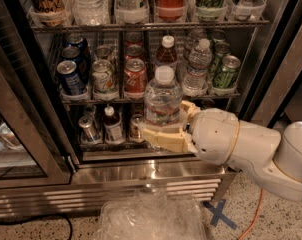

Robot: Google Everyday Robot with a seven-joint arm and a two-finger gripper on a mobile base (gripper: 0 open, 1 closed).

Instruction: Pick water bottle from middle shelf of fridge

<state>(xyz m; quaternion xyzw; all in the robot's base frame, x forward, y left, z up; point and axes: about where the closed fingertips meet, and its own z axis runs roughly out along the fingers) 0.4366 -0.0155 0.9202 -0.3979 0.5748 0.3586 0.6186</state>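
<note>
My gripper (167,129) is shut on the water bottle (162,100), a clear ribbed bottle with a white cap. It holds the bottle upright, in front of the open fridge (141,169) and just outside the middle shelf (141,100). A cream finger (163,139) runs across the bottle's base. The white arm reaches in from the right. The middle shelf holds lanes of blue, white, red and green cans, a white-capped bottle of dark liquid (166,54) and another clear water bottle (196,69).
The top rack (151,25) holds mostly drink cans. The lower rack (106,126) holds short cans and a small bottle. The dark door frame (26,94) stands at left. Crumpled clear plastic (151,216) lies on the floor by the steel base, with blue tape (218,215) to its right.
</note>
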